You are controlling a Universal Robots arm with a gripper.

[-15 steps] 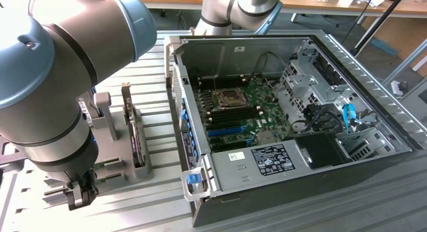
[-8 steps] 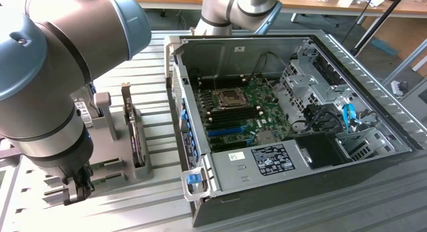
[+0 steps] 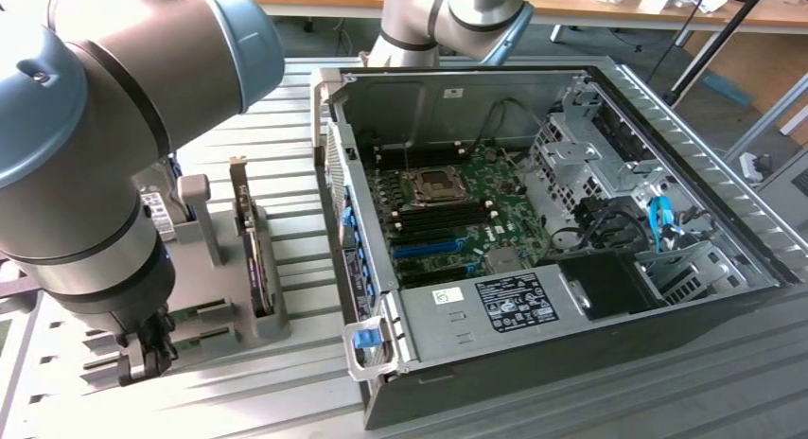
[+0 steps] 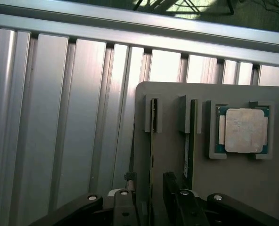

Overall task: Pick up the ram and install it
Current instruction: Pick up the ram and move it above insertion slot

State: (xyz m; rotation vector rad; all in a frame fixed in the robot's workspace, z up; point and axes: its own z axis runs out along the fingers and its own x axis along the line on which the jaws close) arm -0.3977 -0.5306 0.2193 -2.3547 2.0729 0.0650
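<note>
While the gripper [image 4: 151, 208] hangs jaws apart at the holder [image 4: 170, 153], the ram [image 4: 152, 117] stands on edge in a holder slot, lined up between the fingers, unclamped; edge-up likely so it can be pinched. Dark card [image 4: 190, 141] in the next slot. PC case [image 3: 417, 103] lies open beside the holder, on the exterior view's right

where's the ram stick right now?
Wrist view: the ram stands on edge in the gray holder's outermost slot, beside the card, in line with the gap of the open pincer.
</note>
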